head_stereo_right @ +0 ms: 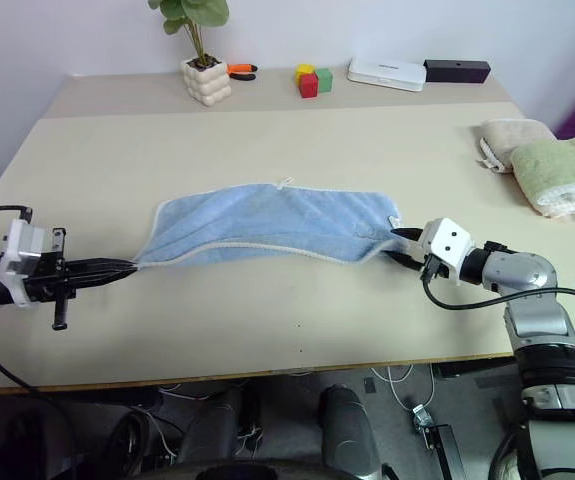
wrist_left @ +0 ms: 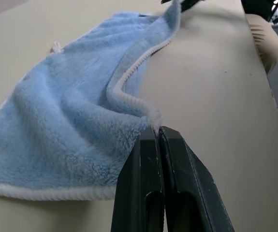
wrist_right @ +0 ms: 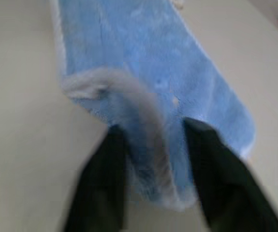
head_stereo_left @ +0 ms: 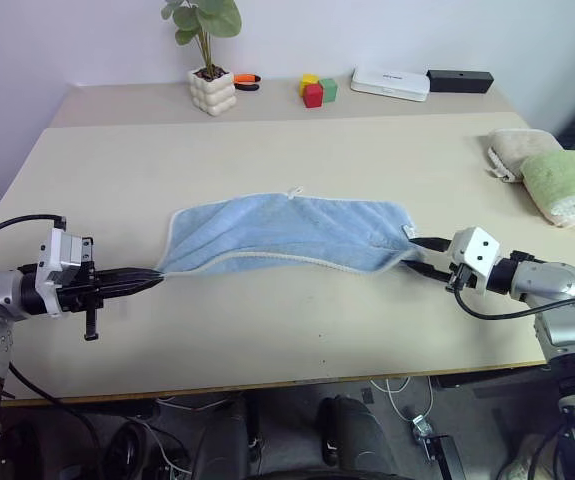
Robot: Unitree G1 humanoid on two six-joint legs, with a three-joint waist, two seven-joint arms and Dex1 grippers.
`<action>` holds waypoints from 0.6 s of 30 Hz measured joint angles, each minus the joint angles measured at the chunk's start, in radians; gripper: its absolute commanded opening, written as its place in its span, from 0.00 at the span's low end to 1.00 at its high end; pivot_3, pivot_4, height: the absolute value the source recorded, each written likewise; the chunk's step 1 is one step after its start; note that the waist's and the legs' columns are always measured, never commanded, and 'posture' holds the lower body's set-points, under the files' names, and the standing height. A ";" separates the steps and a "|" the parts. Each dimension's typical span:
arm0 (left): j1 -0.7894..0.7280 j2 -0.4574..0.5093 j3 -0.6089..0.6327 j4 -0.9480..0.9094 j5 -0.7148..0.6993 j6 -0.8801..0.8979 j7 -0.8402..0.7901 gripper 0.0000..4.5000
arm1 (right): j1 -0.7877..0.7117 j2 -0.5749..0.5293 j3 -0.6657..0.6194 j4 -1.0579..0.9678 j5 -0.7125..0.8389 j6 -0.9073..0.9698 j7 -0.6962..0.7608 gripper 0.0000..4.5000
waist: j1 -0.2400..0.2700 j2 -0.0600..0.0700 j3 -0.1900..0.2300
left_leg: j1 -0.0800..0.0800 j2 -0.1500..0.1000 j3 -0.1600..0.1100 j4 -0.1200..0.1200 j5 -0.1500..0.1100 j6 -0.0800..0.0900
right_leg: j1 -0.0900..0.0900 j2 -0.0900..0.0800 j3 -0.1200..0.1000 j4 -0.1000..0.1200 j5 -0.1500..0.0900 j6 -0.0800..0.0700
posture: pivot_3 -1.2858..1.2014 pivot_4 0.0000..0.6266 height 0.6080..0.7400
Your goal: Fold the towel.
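light blue terry towel (head_stereo_left: 287, 238) with a whitish hem lies folded lengthwise in the middle of the beige table (head_stereo_left: 267, 330), stretched between the two arms, a small white loop tag on its far edge. the left gripper (head_stereo_left: 153, 280) has its black fingers pressed together on the towel's left end, pinching the hemmed corner just above the tabletop; the left wrist view shows the cloth (wrist_left: 71, 121) running away from the closed fingertips. the right gripper (head_stereo_right: 401, 248) sits at the towel's right end with its fingers (wrist_right: 105, 183) spread apart, the hemmed corner lying loosely between them and not clamped. near the table's right edge, well apart from the blue cloth, rest a folded beige towel (head_stereo_left: 515, 150) and a folded green towel (head_stereo_left: 565, 184), touching each other. along the far edge stand a potted green plant in a knobbly white pot (head_stereo_left: 211, 88), coloured blocks (head_stereo_left: 317, 90), a flat white box (head_stereo_left: 391, 83) and a black bar (head_stereo_left: 459, 80).
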 measured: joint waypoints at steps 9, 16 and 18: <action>0.005 -0.002 0.006 -0.011 -0.002 0.006 0.016 0.00 | 0.037 -0.076 0.016 -0.087 -0.088 -0.072 0.000 0.99 | -0.001 0.000 0.000 | 0.000 0.000 0.000 0.000 0.000 0.000 | 0.000 0.000 0.000 0.000 0.000 0.000 | 0.52 0.24 0.96; 0.003 -0.002 0.006 -0.011 -0.002 0.005 0.027 0.00 | 0.042 -0.058 0.067 -0.107 -0.184 -0.140 -0.083 0.88 | 0.002 0.000 0.000 | 0.000 0.000 0.000 0.000 0.000 0.000 | 0.000 0.000 0.000 0.000 0.000 0.000 | 0.52 0.24 0.96; 0.003 -0.002 0.005 -0.011 -0.002 0.005 0.028 0.00 | 0.050 -0.058 0.077 -0.132 -0.185 -0.141 -0.083 0.71 | 0.002 0.000 0.000 | 0.000 0.000 0.000 0.000 0.000 0.000 | 0.000 0.000 0.000 0.000 0.000 0.000 | 0.52 0.24 0.96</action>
